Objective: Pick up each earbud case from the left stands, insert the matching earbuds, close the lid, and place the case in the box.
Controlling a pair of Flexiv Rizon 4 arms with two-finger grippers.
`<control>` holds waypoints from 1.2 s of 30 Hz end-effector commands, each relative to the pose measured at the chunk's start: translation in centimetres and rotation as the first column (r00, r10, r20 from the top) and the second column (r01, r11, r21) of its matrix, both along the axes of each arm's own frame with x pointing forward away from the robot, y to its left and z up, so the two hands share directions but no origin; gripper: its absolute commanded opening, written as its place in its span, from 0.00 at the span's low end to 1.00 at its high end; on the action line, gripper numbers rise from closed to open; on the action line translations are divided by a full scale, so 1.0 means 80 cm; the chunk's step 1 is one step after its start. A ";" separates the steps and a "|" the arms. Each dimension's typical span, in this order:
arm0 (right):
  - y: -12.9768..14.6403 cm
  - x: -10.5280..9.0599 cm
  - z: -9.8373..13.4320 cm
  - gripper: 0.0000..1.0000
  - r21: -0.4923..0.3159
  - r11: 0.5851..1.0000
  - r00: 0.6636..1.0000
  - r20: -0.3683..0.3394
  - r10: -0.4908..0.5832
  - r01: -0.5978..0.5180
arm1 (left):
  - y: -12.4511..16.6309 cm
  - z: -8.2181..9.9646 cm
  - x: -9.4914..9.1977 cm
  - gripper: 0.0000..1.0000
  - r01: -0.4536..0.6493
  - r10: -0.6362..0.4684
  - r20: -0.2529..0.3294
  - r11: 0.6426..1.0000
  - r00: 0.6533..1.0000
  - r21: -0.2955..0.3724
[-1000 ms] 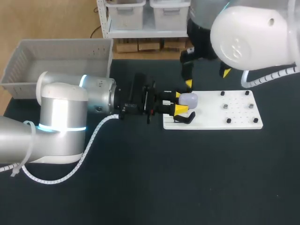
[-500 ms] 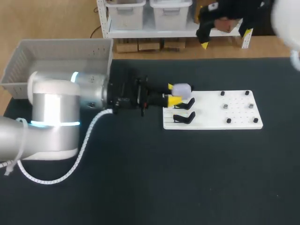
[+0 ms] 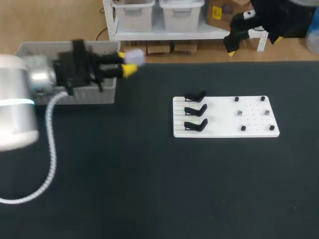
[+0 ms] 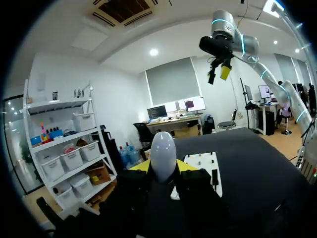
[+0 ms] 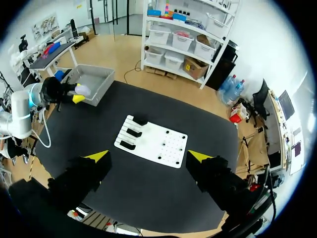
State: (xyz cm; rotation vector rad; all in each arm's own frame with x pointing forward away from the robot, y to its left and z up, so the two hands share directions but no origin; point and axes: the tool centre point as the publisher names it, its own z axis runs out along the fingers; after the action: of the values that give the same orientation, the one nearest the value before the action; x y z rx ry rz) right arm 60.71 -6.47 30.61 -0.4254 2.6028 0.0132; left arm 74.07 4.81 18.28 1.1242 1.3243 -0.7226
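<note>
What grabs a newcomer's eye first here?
The left gripper, shut on a pale earbud case beside the grey box, far left. Then the white board in the middle, its three black stands bare, and the right gripper open, raised high at far right.

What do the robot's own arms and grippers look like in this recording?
The left arm is a rounded silver-white cylinder with a glowing cyan ring and a white spiral-wrapped cable running along it. The left gripper and right gripper are black, each with two yellow-tipped fingers.
</note>
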 end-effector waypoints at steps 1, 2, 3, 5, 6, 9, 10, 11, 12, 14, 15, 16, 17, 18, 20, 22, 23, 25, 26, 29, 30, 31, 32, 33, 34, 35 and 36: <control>-0.002 -0.003 -0.003 1.00 0.023 1.000 0.998 0.070 0.003 -0.004 | 0.079 0.011 0.012 0.00 -0.221 0.219 0.037 0.974 0.975 0.043; -0.002 -0.003 -0.003 1.00 0.023 1.000 0.998 0.070 0.003 -0.004 | 0.090 0.010 0.021 0.00 -0.234 0.230 0.048 0.968 0.972 0.091; -0.002 -0.003 -0.003 1.00 0.023 1.000 0.998 0.070 0.003 -0.004 | 0.102 0.006 0.032 0.00 -0.257 0.253 0.050 0.961 0.966 0.101; -0.002 -0.003 -0.003 1.00 0.023 1.000 0.998 0.070 0.003 -0.004 | 0.122 0.000 0.049 0.00 -0.281 0.276 0.050 0.953 0.960 0.116; -0.002 -0.003 -0.003 1.00 0.023 1.000 0.998 0.070 0.003 -0.004 | 0.131 -0.005 0.057 0.00 -0.297 0.294 0.041 0.947 0.955 0.119; -0.002 -0.003 -0.003 1.00 0.023 1.000 0.998 0.070 0.003 -0.004 | 0.149 -0.013 0.082 0.00 -0.308 0.306 0.035 0.942 0.951 0.130; -0.002 -0.003 -0.003 1.00 0.023 1.000 0.998 0.070 0.003 -0.004 | 0.155 -0.016 0.091 0.00 -0.311 0.309 0.034 0.942 0.951 0.130; -0.002 -0.003 -0.003 1.00 0.023 1.000 0.998 0.070 0.003 -0.004 | 0.163 -0.019 0.103 0.00 -0.312 0.311 0.032 0.940 0.950 0.135; -0.002 -0.003 -0.003 1.00 0.023 1.000 0.998 0.070 0.003 -0.004 | 0.169 -0.022 0.112 0.00 -0.318 0.317 0.028 0.938 0.948 0.138; -0.002 -0.003 -0.003 1.00 0.023 1.000 0.998 0.070 0.003 -0.004 | 0.181 -0.028 0.128 0.00 -0.329 0.329 0.019 0.933 0.944 0.147; -0.002 -0.003 -0.003 1.00 0.023 1.000 0.998 0.070 0.003 -0.004 | 0.184 -0.029 0.133 0.00 -0.327 0.328 0.016 0.933 0.944 0.150; -0.002 -0.003 -0.003 1.00 0.023 1.000 0.998 0.070 0.003 -0.004 | 0.186 -0.030 0.139 0.00 -0.323 0.325 0.016 0.932 0.946 0.167; -0.002 -0.003 -0.003 1.00 0.023 1.000 0.998 0.070 0.003 -0.004 | 0.192 -0.033 0.147 0.00 -0.321 0.323 0.015 0.931 0.946 0.173; -0.002 -0.003 -0.003 1.00 0.023 1.000 0.998 0.070 0.003 -0.004 | 0.196 -0.035 0.153 0.00 -0.321 0.324 0.013 0.930 0.946 0.178; -0.002 -0.003 -0.003 1.00 0.023 1.000 0.998 0.070 0.003 -0.004 | 0.200 -0.035 0.159 0.00 -0.327 0.332 0.005 0.925 0.943 0.192; -0.002 -0.003 -0.003 1.00 0.023 1.000 0.998 0.070 0.003 -0.004 | 0.205 -0.033 0.164 0.02 -0.336 0.342 0.005 0.921 0.940 0.198; -0.002 -0.003 -0.003 1.00 0.023 1.000 0.998 0.070 0.003 -0.004 | 0.207 -0.032 0.165 0.32 -0.341 0.347 0.002 0.919 0.938 0.198; -0.002 -0.003 -0.003 1.00 0.023 1.000 0.998 0.070 0.003 -0.004 | 0.211 -0.029 0.166 1.00 -0.364 0.371 0.001 0.911 0.929 0.195; -0.002 -0.003 -0.003 1.00 0.023 1.000 0.998 0.070 0.003 -0.004 | 0.212 -0.028 0.166 1.00 -0.374 0.381 0.001 0.907 0.925 0.192; -0.002 -0.003 -0.003 1.00 0.023 1.000 0.998 0.070 0.003 -0.004 | 0.217 -0.017 0.161 1.00 -0.374 0.379 0.009 0.910 0.925 0.179; -0.002 -0.003 -0.003 1.00 0.023 1.000 0.998 0.070 0.003 -0.004 | 0.218 -0.013 0.157 1.00 -0.375 0.377 0.016 0.913 0.926 0.162; -0.002 -0.003 -0.003 1.00 0.023 1.000 0.998 0.070 0.003 -0.004 | 0.218 -0.013 0.157 1.00 -0.375 0.377 0.016 0.913 0.926 0.162; -0.002 -0.003 -0.003 1.00 0.023 1.000 0.998 0.070 0.003 -0.004 | 0.218 -0.013 0.157 1.00 -0.375 0.377 0.016 0.913 0.926 0.162; -0.002 -0.003 -0.003 1.00 0.023 1.000 0.998 0.070 0.003 -0.004 | 0.218 -0.013 0.157 1.00 -0.375 0.377 0.016 0.913 0.926 0.162; -0.002 -0.003 -0.003 1.00 0.023 1.000 0.998 0.070 0.003 -0.004 | 0.218 -0.013 0.157 1.00 -0.375 0.377 0.016 0.913 0.926 0.162; -0.002 -0.003 -0.003 1.00 0.023 1.000 0.998 0.070 0.003 -0.004 | 0.218 -0.013 0.157 1.00 -0.375 0.377 0.016 0.913 0.926 0.162; -0.002 -0.003 -0.003 1.00 0.023 1.000 0.998 0.070 0.003 -0.004 | 0.218 -0.013 0.157 1.00 -0.375 0.377 0.016 0.913 0.926 0.162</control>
State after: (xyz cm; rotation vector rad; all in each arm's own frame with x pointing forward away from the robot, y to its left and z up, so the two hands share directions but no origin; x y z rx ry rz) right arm 60.60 -6.57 30.47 -0.4179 2.5353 0.0287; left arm 87.21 22.25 17.27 0.9590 1.5825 -0.3541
